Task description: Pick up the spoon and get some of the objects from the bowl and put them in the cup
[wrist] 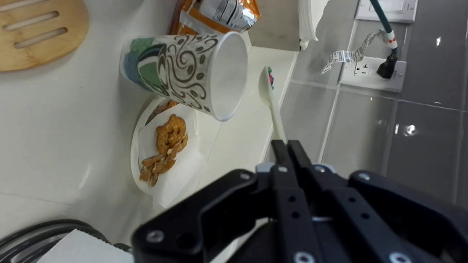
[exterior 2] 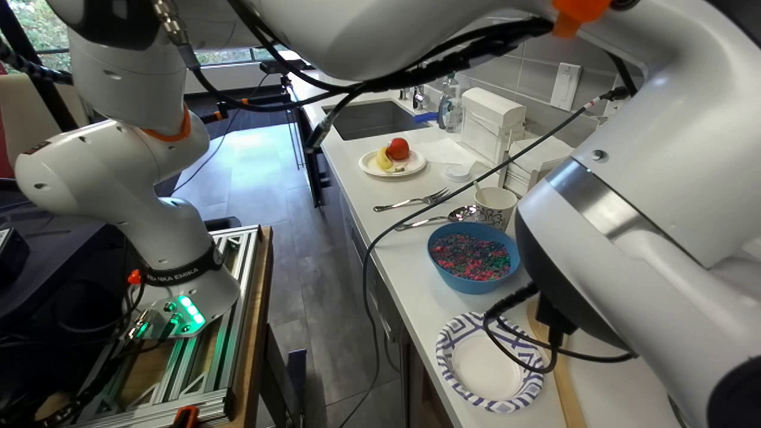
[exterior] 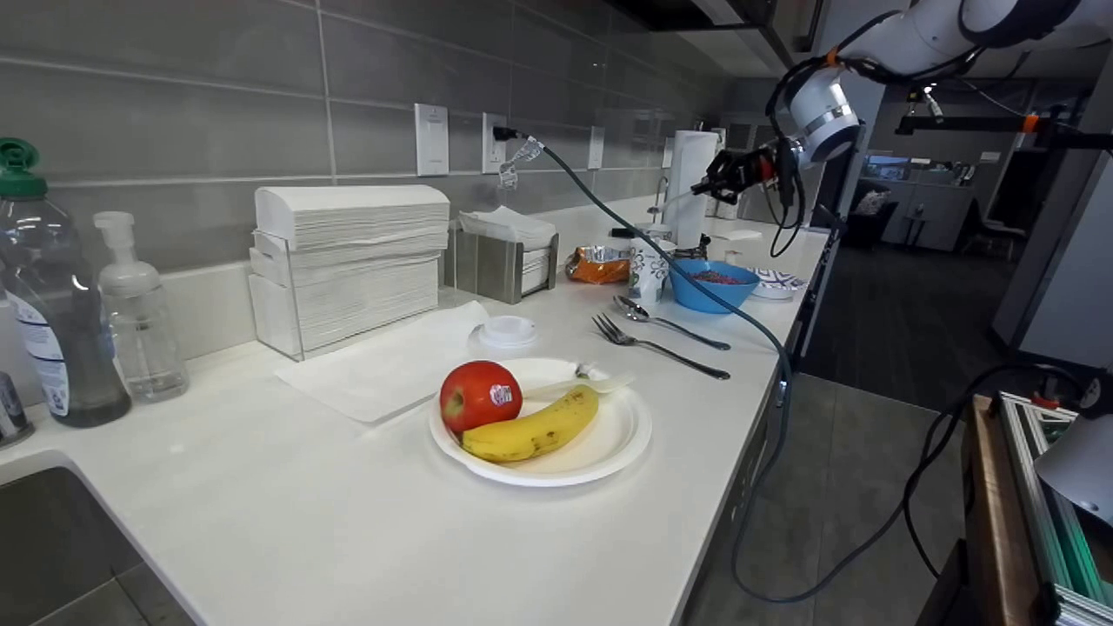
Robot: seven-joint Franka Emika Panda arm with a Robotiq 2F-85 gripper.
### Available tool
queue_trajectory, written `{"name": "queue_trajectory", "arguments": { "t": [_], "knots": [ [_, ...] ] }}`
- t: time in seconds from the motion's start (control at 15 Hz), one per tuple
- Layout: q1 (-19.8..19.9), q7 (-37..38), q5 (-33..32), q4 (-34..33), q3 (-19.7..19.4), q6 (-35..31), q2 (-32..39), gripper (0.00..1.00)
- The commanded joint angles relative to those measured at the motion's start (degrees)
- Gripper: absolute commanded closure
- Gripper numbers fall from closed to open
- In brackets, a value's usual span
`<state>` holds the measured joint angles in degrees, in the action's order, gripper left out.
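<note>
My gripper point(wrist: 287, 142) is shut on the handle of a white plastic spoon point(wrist: 275, 111). A few coloured bits sit in the spoon's head. In an exterior view the gripper point(exterior: 699, 186) holds the spoon point(exterior: 673, 201) above the counter. A patterned paper cup point(wrist: 186, 71) stands left of the spoon in the wrist view. A similar cup point(exterior: 647, 274) shows in both exterior views, with a pale stick in it in one point(exterior 2: 496, 208); whether it is the same cup, I cannot tell. The blue bowl point(exterior 2: 472, 286) holds coloured bits, seen also here point(exterior: 693, 298). The wrist view does not show it.
A plate of cookies point(wrist: 135, 166), wooden spatula point(wrist: 40, 36) and orange bag point(wrist: 226, 14) surround the cup in the wrist view. A metal spoon point(exterior: 674, 328) and fork point(exterior: 665, 349) lie near the bowl. A cable point(exterior: 739, 313) crosses the counter. A patterned plate point(exterior 2: 449, 362) stands by the bowl.
</note>
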<state>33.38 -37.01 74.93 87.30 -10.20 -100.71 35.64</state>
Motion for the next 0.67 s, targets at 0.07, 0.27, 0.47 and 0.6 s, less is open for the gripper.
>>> {"name": "queue_trajectory", "arguments": {
  "t": [0.07, 0.27, 0.47, 0.6],
  "knots": [
    [-2.17, 0.71, 0.63, 2.69, -1.49, -2.96, -1.94, 0.99],
    [-2.47, 0.74, 0.32, 2.96, -1.99, -3.03, -2.36, 0.99],
    [-2.68, 0.97, -0.58, 3.42, -2.5, -2.76, -2.96, 0.99],
    [-3.05, 1.25, -1.34, 3.91, -2.98, -3.0, -3.5, 0.99]
  ]
}}
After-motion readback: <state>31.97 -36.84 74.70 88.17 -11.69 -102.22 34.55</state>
